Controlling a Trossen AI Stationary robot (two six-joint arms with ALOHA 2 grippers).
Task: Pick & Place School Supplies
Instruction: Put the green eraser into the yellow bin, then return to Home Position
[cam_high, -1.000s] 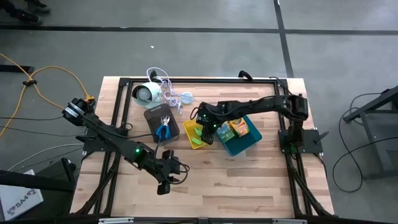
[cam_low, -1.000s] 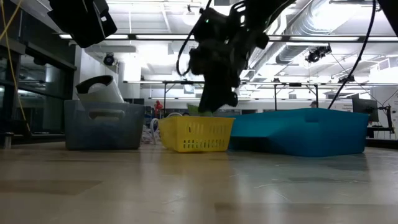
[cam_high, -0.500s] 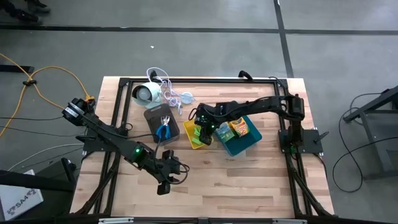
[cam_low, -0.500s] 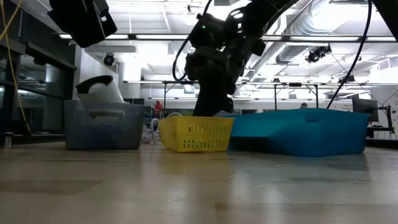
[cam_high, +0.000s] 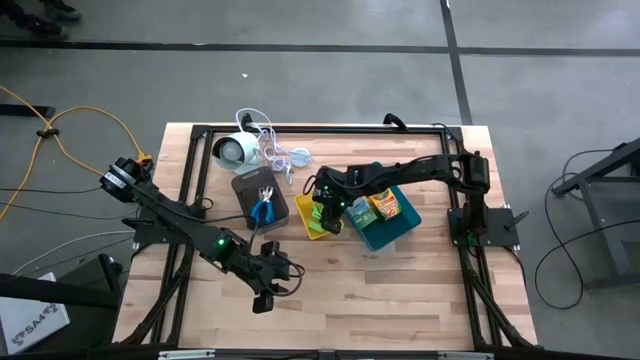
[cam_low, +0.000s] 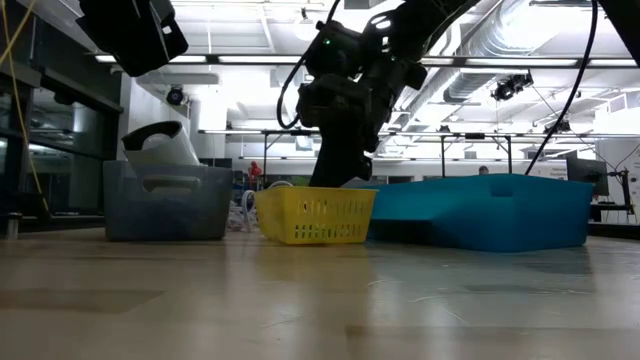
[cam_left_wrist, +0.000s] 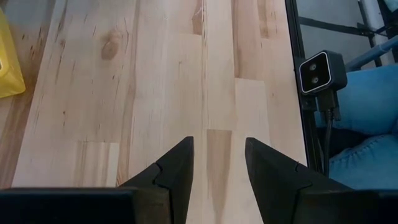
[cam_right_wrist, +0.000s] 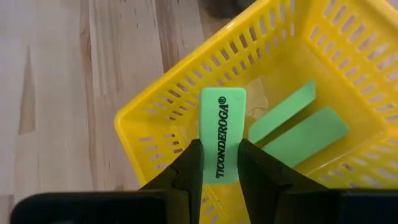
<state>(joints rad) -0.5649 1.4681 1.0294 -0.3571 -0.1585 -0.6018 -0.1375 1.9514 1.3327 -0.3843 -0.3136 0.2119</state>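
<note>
My right gripper (cam_right_wrist: 219, 152) is shut on a bright-green block printed TICONDEROGA (cam_right_wrist: 222, 134), inside the rim of the yellow basket (cam_high: 312, 222). Two more green blocks (cam_right_wrist: 297, 127) lie flat on the basket's floor. In the low view the gripper (cam_low: 345, 170) dips behind the basket's near wall (cam_low: 315, 215). Blue-handled pliers (cam_high: 264, 208) lie in the grey tray (cam_high: 250, 186). Printed boxes (cam_high: 383, 205) lie in the blue tray (cam_high: 405, 225). My left gripper (cam_left_wrist: 219, 149) hangs open over bare wood near the table's front (cam_high: 265, 298). My right gripper pinches the green block by its two long edges (cam_right_wrist: 205, 163) between its two fingers, at the block's rear end. The fingers slant down from the table's right and lie along the block. The block sticks out past the fingertips, printed face up, over the basket's floor; whether it touches, I cannot tell.
A white round device with a white cord (cam_high: 232, 150) sits at the table's far left. A black frame runs round the table's edge (cam_high: 300, 129). A small camera (cam_left_wrist: 318, 71) stands at the near edge. Bare wood (cam_high: 380, 290) spreads across the table's front half.
My right gripper has sunk a little with the green block, from just above the yellow basket's rim to inside it. The block stays pinched and the fingers have kept their gap.
</note>
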